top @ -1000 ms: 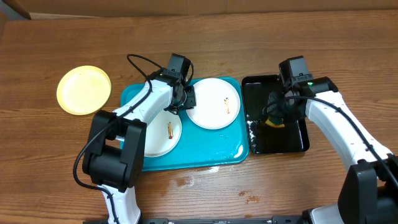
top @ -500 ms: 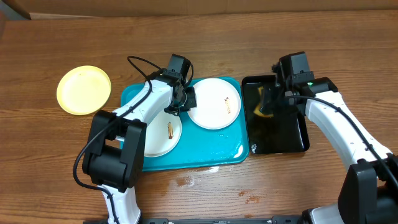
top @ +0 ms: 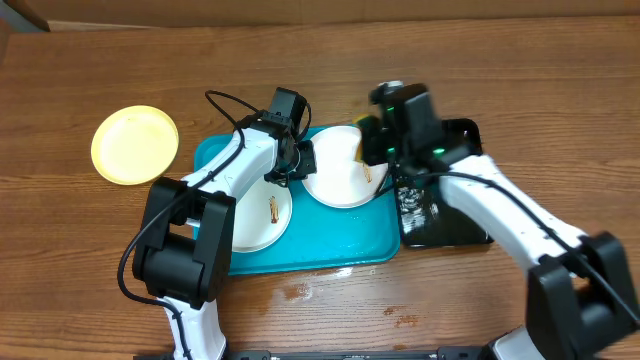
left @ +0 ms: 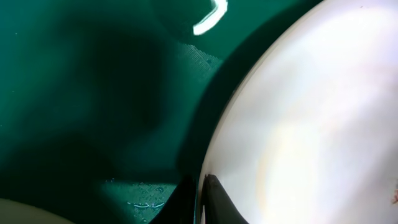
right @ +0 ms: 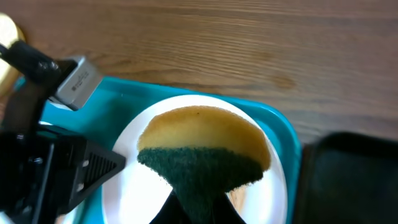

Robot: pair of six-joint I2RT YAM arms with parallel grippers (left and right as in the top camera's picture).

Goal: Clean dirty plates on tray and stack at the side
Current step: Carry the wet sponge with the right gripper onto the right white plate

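A turquoise tray (top: 350, 250) holds two white plates. The right white plate (top: 335, 180) has a brown smear; it also shows in the left wrist view (left: 311, 118) and the right wrist view (right: 134, 186). The left white plate (top: 262, 215) has a brown smear too. A pale yellow plate (top: 135, 145) lies on the table left of the tray. My left gripper (top: 300, 160) is shut on the right plate's left rim (left: 200, 193). My right gripper (top: 372, 140) is shut on a yellow and green sponge (right: 202, 149) just above the right plate.
A glossy black tray (top: 450, 225) sits right of the turquoise tray, partly under my right arm. Water drops lie on the wooden table (top: 320, 290) in front of the tray. The tray floor looks wet (left: 143, 199).
My right gripper has lifted the sponge out of the black tray and moved left over the right white plate. The left arm has not moved.
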